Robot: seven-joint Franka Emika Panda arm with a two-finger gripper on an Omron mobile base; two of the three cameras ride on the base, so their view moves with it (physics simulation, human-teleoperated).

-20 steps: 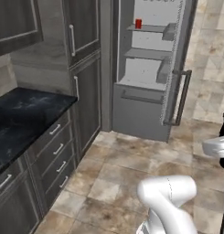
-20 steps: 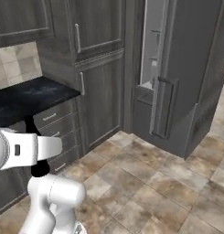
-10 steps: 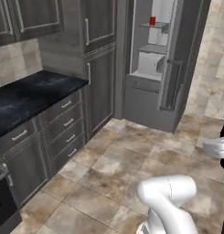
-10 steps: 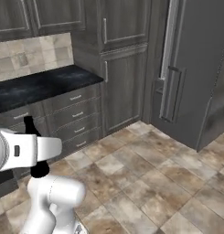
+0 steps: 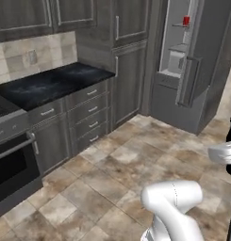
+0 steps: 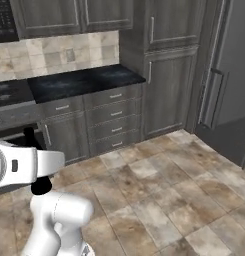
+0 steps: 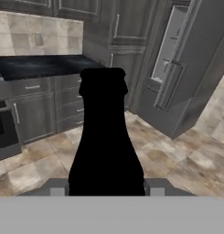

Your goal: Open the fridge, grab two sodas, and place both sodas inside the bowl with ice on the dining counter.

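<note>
In the hand view a slim dark bottle (image 7: 105, 137), one of the sodas, stands upright between my fingertips, and my gripper (image 7: 106, 191) is shut on it. The fridge (image 5: 183, 70) stands open at the upper right of the left base view. A red can (image 5: 186, 20) sits on one of its upper shelves. The fridge's dark door (image 6: 229, 75) with its bar handle is at the right edge of the right base view, and the fridge (image 7: 177, 68) lies beyond the bottle in the hand view. The bowl with ice and the dining counter are out of view.
A black kitchen counter (image 5: 51, 84) over grey drawers runs along the left wall, with an oven (image 5: 13, 155) at its near end. Tall grey cabinets (image 5: 131, 61) stand between the counter and the fridge. Tiled floor (image 6: 169, 190) spreads ahead.
The base has turned, so both base views have swung: the fridge slid to the right and the kitchen counter and oven came into view. The bottle stays in my grip.
</note>
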